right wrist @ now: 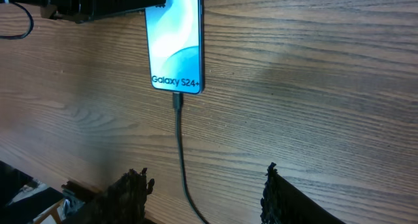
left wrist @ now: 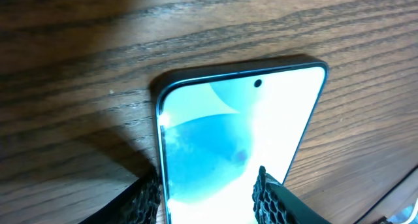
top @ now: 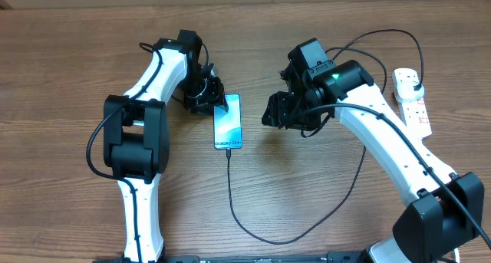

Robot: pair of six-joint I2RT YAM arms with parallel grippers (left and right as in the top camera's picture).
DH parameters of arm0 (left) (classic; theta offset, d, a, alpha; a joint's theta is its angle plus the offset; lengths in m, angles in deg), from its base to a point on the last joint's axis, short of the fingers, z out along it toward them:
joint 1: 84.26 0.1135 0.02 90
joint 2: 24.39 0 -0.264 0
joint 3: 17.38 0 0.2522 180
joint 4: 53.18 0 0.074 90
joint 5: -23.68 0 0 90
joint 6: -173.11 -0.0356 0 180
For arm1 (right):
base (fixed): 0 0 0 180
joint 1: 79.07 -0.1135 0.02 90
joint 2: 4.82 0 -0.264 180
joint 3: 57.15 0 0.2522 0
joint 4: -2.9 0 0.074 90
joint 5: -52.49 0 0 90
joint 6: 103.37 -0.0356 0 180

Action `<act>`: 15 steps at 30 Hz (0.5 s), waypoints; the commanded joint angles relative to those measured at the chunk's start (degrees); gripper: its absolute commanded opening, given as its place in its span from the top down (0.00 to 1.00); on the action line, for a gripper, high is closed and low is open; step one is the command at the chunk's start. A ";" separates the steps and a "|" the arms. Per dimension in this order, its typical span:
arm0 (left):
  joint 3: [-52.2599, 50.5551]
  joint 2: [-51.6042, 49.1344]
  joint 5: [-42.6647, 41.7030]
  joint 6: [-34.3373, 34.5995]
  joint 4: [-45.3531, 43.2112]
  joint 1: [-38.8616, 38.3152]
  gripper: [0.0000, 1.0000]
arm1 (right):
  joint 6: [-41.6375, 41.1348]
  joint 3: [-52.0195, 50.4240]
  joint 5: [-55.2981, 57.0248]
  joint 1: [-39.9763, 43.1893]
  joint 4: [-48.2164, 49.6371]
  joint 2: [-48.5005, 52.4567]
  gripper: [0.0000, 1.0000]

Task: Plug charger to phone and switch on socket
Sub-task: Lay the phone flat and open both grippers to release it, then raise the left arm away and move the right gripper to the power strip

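Note:
The phone [top: 228, 123] lies flat on the wooden table, its blue-teal screen reading "Galaxy S24+" in the right wrist view [right wrist: 175, 48]. The charger's black cable [top: 234, 202] has its connector tip [right wrist: 177, 101] in the phone's bottom end. It loops round to a white plug [top: 415, 83] in the white socket strip [top: 412, 102] at the far right. My left gripper [top: 211, 96] straddles the phone's top end [left wrist: 241, 126], with fingers [left wrist: 209, 198] at both long edges. My right gripper [top: 278, 113] is open and empty, right of the phone; the cable [right wrist: 181, 159] runs along the table.
The cable's loop [top: 268, 240] lies near the table's front edge and passes under my right arm [top: 383, 140]. A second black wire arcs over the back right [top: 391, 33]. The left arm's base [top: 173, 259] stands left of the phone.

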 commanded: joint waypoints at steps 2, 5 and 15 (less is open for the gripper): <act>-0.37 -0.92 4.74 0.35 -0.44 0.31 0.50 | 0.37 -0.35 1.42 0.22 0.11 0.11 0.41; -0.37 -0.92 4.70 0.35 -0.66 0.31 0.51 | 0.39 -0.35 2.14 0.22 0.11 0.11 0.41; 12.98 0.02 4.50 0.52 11.30 1.75 0.51 | 3.04 1.88 2.25 4.26 -1.77 -2.36 0.45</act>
